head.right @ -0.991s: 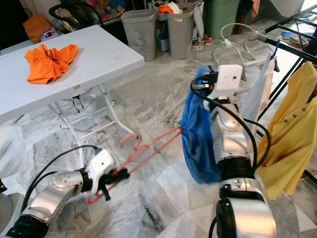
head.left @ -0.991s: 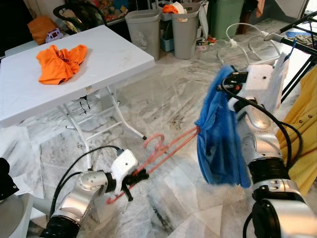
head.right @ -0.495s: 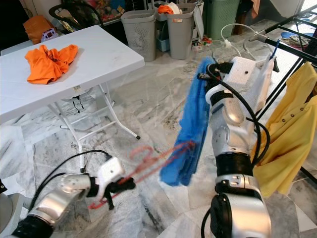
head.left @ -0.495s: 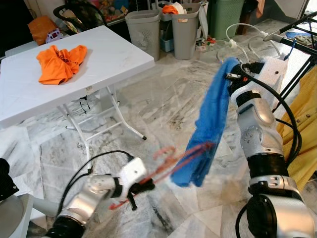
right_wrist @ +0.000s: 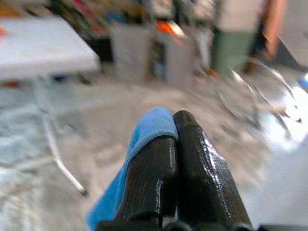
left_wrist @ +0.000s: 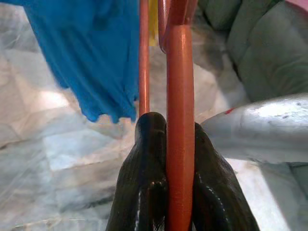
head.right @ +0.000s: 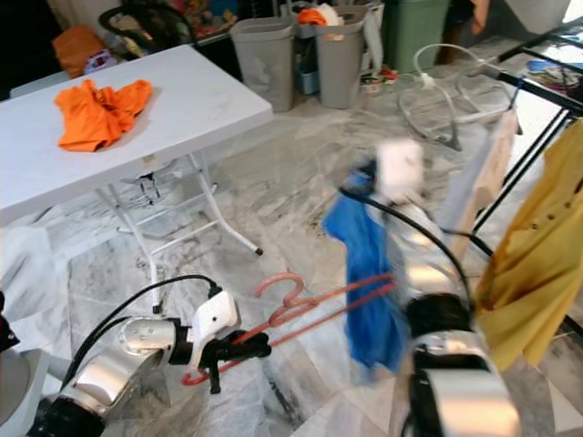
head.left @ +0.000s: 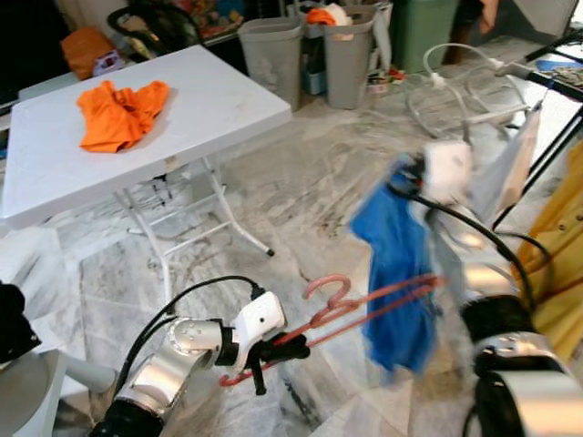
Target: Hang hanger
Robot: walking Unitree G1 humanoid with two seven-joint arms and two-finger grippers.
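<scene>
A salmon-red hanger (head.left: 364, 305) points up and to the right above the marble floor. My left gripper (head.left: 273, 350) is shut on its lower end; in the left wrist view the black fingers (left_wrist: 144, 192) pinch the red bar (left_wrist: 180, 72). A blue garment (head.left: 396, 264) hangs from my right gripper (right_wrist: 172, 120), which is shut on its top edge (right_wrist: 149, 127). The cloth hangs behind the hanger's far end. The right arm is blurred by motion.
A white folding table (head.left: 209, 100) with an orange garment (head.left: 118, 109) stands at the left. Two grey bins (head.left: 273, 55) sit behind it. A drying rack (head.left: 547, 118) with a yellow shirt (head.left: 565, 246) is at the right. A white tubular frame stands on the floor.
The right arm came down, and the blue garment now hangs straight behind the hanger's end. The left gripper and hanger moved right.
</scene>
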